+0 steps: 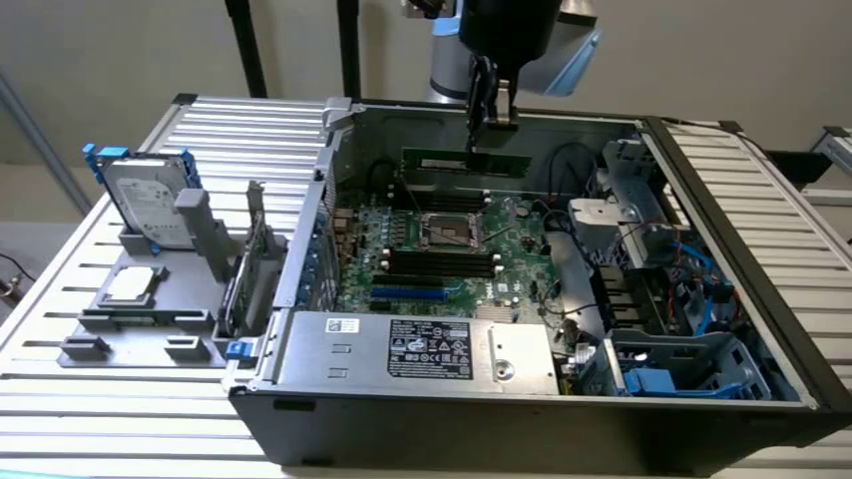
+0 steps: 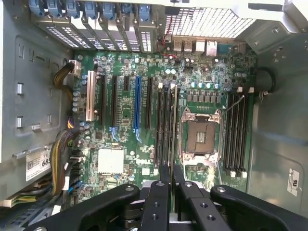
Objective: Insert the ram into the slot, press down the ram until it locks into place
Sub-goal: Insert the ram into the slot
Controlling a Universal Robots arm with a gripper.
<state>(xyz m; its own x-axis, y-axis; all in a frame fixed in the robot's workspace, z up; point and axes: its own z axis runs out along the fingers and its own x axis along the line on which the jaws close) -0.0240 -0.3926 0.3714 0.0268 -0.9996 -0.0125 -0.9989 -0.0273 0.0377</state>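
Tool: black 2-finger tool (image 1: 480,135) (image 2: 171,175), fingers drawn together and clamped on the ram's upper edge.
Ram: thin green circuit-board stick (image 1: 466,161), held level with its long edge down. It hangs clear above the motherboard (image 1: 520,225) and is not yet in any slot.
Reason for hold: the grip sits near mid-length, which by my judgement keeps the stick balanced and leaves its contact edge free.
Slot: long narrow black plastic slot (image 2: 166,125) with pale end clips, 1 of several parallel ones beside the square metal CPU socket (image 2: 199,134). In the wrist view the fingers run in line with this bank. Which slot of the bank is meant cannot be told.
Board: green and matte, crowded with small components. A blue slot (image 2: 137,108) and a white slot (image 2: 90,101) lie further from the socket.
Case: dark sheet-metal computer case (image 1: 533,429), laid on its side with the panel off, giving access from above.
Tabletop: ribbed aluminium slats (image 1: 80,419) carry the case.
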